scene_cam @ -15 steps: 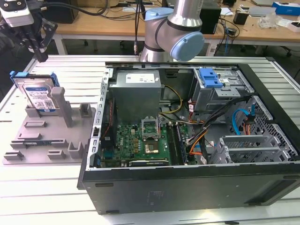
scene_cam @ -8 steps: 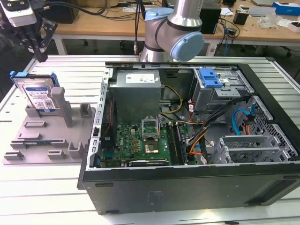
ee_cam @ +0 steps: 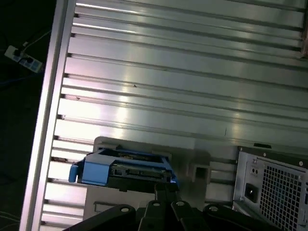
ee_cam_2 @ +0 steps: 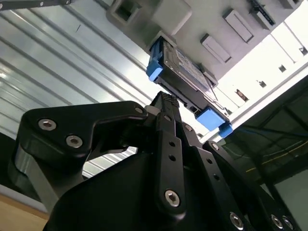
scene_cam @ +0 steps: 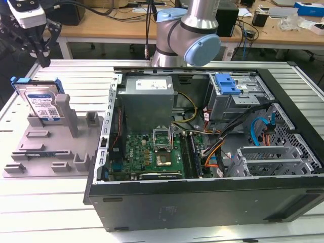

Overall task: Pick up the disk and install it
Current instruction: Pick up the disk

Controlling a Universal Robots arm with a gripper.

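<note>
Disk — blue-framed, standing on edge in the grey fixture | end effector — hangs above the fixture near the disk, fingers apparently drawn together, gripping nothing | open computer case beside the fixture | all on the slatted bench

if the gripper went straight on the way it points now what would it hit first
Most likely the disk, standing on edge in the gray holder: in both wrist views the gripper points at its blue-framed edge, with nothing between them. Depth is unclear.
</note>
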